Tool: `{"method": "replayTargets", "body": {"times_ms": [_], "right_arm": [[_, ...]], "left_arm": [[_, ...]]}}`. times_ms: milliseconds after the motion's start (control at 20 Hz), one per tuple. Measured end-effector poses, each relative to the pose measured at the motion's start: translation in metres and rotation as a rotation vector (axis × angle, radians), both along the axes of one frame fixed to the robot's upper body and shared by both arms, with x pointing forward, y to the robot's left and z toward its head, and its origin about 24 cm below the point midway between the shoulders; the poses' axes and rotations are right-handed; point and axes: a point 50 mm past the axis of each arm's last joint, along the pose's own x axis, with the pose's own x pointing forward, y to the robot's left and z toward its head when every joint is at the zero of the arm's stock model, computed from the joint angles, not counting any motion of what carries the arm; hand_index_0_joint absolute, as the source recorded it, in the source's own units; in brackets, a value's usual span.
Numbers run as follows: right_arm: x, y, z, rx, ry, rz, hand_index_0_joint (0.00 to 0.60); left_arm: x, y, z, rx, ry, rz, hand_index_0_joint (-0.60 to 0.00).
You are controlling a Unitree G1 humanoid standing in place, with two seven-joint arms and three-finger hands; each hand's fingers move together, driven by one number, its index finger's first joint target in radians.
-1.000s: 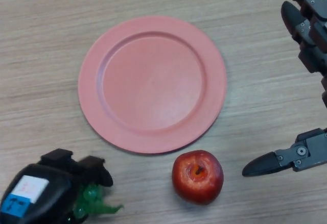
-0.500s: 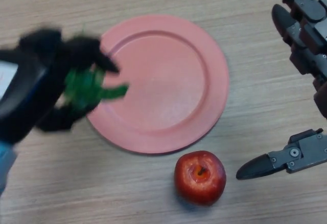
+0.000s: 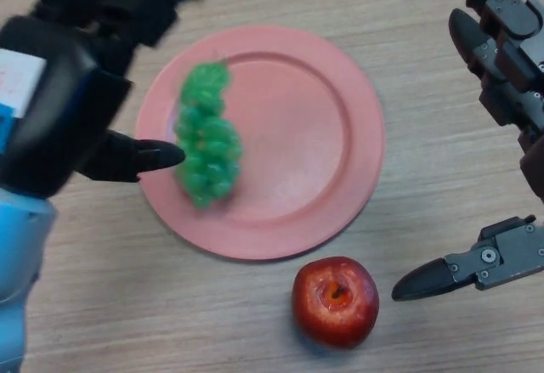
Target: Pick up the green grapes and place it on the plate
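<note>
The bunch of green grapes (image 3: 206, 135) lies lengthwise over the left part of the pink plate (image 3: 314, 135). My left hand (image 3: 64, 93) hovers at the plate's left rim, open, its fingers spread above the bunch and its thumb pointing at the bunch from the left. Nothing is curled round the grapes. Whether the bunch rests on the plate or is still just above it, I cannot tell. My right hand (image 3: 510, 76) stays open at the right edge of the view, away from the plate.
A red apple (image 3: 335, 300) stands on the wooden table (image 3: 425, 178) just below the plate's lower right rim, between the plate and my right hand's thumb.
My left hand carried the grapes up from the lower left to the plate, then opened; the bunch has left its hold and now shows over the plate's left part. The right hand barely moved.
</note>
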Motion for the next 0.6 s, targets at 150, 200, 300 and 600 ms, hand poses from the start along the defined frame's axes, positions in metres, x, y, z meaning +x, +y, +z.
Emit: {"method": "replayTargets", "body": {"times_ms": [150, 200, 300, 600], "right_arm": [[0.000, 0.001, 0.002, -0.001, -0.009, 0.004, 0.000], [0.000, 0.001, 0.002, -0.003, -0.010, 0.004, 0.000], [0.001, 0.001, 0.002, -0.005, -0.010, 0.004, 0.000], [0.005, 0.009, 0.004, -0.013, 0.013, 0.022, 0.000]], "left_arm": [[-0.001, 0.004, 0.002, -0.061, -0.028, 0.003, 0.000], [-0.001, 0.006, 0.000, -0.107, -0.001, -0.016, 0.000], [-0.003, 0.013, -0.005, -0.296, 0.116, -0.062, 0.000], [-0.010, 0.034, -0.023, -0.825, 0.429, -0.297, 0.000]]}}
